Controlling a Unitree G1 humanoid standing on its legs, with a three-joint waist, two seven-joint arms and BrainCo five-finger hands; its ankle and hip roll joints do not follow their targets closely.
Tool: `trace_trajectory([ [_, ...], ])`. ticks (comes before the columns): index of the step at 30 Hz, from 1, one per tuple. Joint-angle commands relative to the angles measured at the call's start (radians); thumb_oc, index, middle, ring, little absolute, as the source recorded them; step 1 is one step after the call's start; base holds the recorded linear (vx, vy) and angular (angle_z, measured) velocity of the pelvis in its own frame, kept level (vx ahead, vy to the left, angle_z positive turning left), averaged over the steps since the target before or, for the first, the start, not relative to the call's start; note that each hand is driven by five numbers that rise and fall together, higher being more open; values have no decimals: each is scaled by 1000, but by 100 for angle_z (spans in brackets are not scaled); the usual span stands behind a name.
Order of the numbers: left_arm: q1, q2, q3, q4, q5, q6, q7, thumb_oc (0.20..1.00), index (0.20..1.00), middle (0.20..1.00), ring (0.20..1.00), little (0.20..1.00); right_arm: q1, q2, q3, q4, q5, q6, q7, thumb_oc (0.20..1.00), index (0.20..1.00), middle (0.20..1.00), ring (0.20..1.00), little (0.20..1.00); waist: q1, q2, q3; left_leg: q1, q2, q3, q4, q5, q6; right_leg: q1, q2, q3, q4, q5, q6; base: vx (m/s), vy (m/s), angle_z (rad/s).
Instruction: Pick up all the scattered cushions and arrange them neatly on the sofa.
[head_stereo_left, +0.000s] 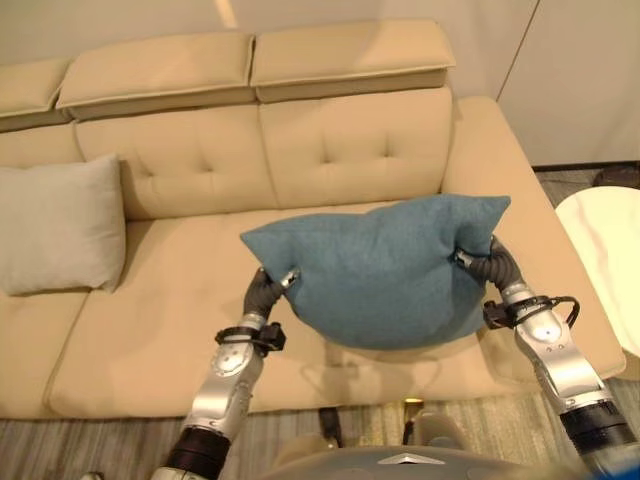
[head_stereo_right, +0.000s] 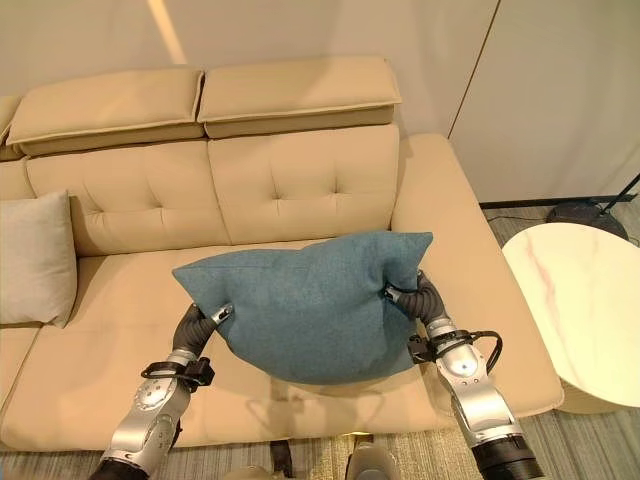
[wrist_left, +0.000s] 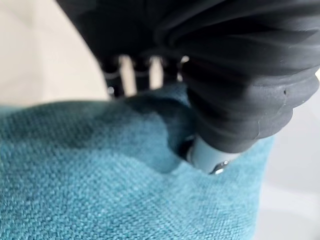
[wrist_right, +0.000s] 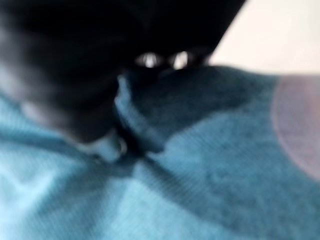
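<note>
A wide beige sofa (head_stereo_right: 300, 180) with a buttoned back and three padded headrests ran across the far side of the scene, its right armrest ending near a pale wall. To the right of the sofa, near the robot, stood a round white table (head_stereo_right: 585, 300) with a faint marbled top, just beside the armrest. A striped grey rug (head_stereo_left: 90, 440) covered the floor along the near edge of the sofa.

A teal cushion (head_stereo_right: 310, 305) was held up in the air above the right seat of the sofa, clear of the seat, with its shadow falling on the seat's near edge. It hung between the two hands, its top corners pointing out left and right.

A light grey cushion (head_stereo_left: 55, 225) leaned upright against the sofa back at the far left, well apart from the teal one.

The left hand (head_stereo_right: 215, 315) gripped the teal cushion at its left edge. In the left wrist view its thumb pressed into the fabric and made a deep dimple, while the fingers (wrist_left: 127, 75) reached over the cushion's rim, so the hand was clamped on the cloth.

The right hand (head_stereo_right: 400, 293) gripped the cushion at its upper right edge. In the right wrist view the fabric bunched into folds where the thumb dug in, with silver fingers showing past the rim, clamped the same way.
</note>
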Motion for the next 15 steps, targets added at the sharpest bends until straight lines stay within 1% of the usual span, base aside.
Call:
trace_trajectory([
  [1, -72, 39, -13, -104, 54, -88, -33, 200, 200, 200, 200, 200, -115, 57, 12, -110, 12, -139, -12, 200, 200, 200, 200, 200, 8, -92, -50, 58, 26, 20, -10, -40, -81, 157, -66, -31, -234, 126, 115, 11, -6, 5],
  [6, -123, 52, -4, -112, 71, -100, 3, 200, 200, 200, 200, 200, -189, 51, 30, -85, 11, -142, -44, 200, 200, 200, 200, 200, 20, -104, -47, 55, 33, 15, -11, -41, -88, 159, -61, -39, -243, 120, 112, 26, -21, 10],
  [11, -297, 99, -24, -74, 96, -124, 76, 200, 200, 200, 200, 200, -357, 36, 82, -19, 28, -142, -92, 200, 200, 200, 200, 200, 29, -117, -33, 36, 41, 13, -10, -37, -96, 142, -57, -44, -241, 117, 109, -9, -25, 5],
  [12, -301, 99, -24, -72, 96, -125, 76, 200, 200, 200, 200, 200, -361, 36, 83, -16, 28, -143, -92, 200, 200, 200, 200, 200, 29, -117, -30, 35, 41, 13, -10, -37, -96, 141, -58, -44, -241, 117, 109, -57, -20, 1],
  [13, -360, 110, -34, -51, 94, -132, 98, 200, 200, 200, 200, 200, -415, 30, 101, 7, 33, -142, -105, 200, 200, 200, 200, 200, 31, -119, -21, 21, 43, 12, -9, -34, -98, 128, -56, -43, -239, 118, 108, -128, -31, 7],
  [14, -478, 135, -64, -15, 94, -144, 132, 200, 200, 200, 200, 200, -514, 14, 131, 56, 34, -141, -131, 200, 200, 200, 200, 200, 37, -122, -3, -9, 46, 9, -4, -26, -102, 100, -56, -43, -235, 121, 107, -146, -35, 11],
  [15, -521, 154, -78, 2, 103, -143, 140, 200, 200, 200, 200, 200, -553, 0, 145, 77, 33, -137, -141, 200, 200, 200, 200, 200, 38, -122, 2, -19, 48, 8, -1, -24, -103, 89, -55, -42, -233, 123, 106, -141, -25, 14],
])
